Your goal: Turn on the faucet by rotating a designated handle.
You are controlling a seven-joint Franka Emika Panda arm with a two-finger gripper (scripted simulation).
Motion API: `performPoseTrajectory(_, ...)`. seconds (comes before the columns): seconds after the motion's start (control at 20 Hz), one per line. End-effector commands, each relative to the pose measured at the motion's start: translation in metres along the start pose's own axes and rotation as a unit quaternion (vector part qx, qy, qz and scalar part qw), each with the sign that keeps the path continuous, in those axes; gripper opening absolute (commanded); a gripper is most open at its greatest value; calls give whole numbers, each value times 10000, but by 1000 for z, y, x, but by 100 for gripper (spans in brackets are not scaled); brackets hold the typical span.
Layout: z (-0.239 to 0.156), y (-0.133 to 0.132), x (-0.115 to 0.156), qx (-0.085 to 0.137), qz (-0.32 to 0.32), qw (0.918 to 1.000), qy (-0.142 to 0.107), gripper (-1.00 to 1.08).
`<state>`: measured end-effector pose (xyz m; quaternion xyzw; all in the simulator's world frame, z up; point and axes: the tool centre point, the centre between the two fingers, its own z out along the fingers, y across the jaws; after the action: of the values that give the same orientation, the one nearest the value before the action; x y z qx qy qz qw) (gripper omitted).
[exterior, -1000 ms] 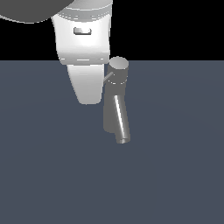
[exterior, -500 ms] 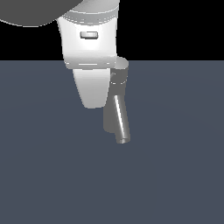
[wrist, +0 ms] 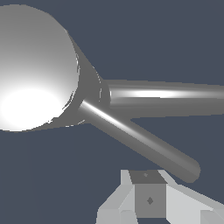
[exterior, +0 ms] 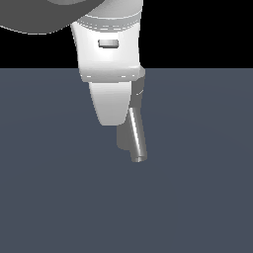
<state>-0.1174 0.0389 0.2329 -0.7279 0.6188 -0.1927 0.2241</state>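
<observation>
faucet point(exterior: 137, 129) top hidden behind hand point(exterior: 111, 106)

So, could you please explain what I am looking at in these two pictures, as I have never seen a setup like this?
These are renders from a physics simulation, not photographs. The bulky white shape in the exterior view is the end of a robot arm with its gripper, seen by a camera off the arm. It stands in front of a grey metal faucet, hiding part of it; the slanted spout shows below. The other picture comes from a camera on the wrist, looking at the faucet's round cap up close. Two tubes leave the faucet; the one ending near the gripper looks like the handle. Nothing is held; whether the gripper is open cannot be told.
</observation>
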Motion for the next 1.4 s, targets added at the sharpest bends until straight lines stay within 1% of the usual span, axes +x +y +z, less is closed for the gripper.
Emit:
performPoseTrajectory(0.0,1,5,8,-25,70,10000,45,-100)
performPoseTrajectory(0.95,1,20,20,-32,82,9999,50,-100)
performPoseTrajectory(1.05,0,14,15,5,34,10000,20,-100)
performPoseTrajectory(1.35,0,16,27,-1,41,10000,24,-100)
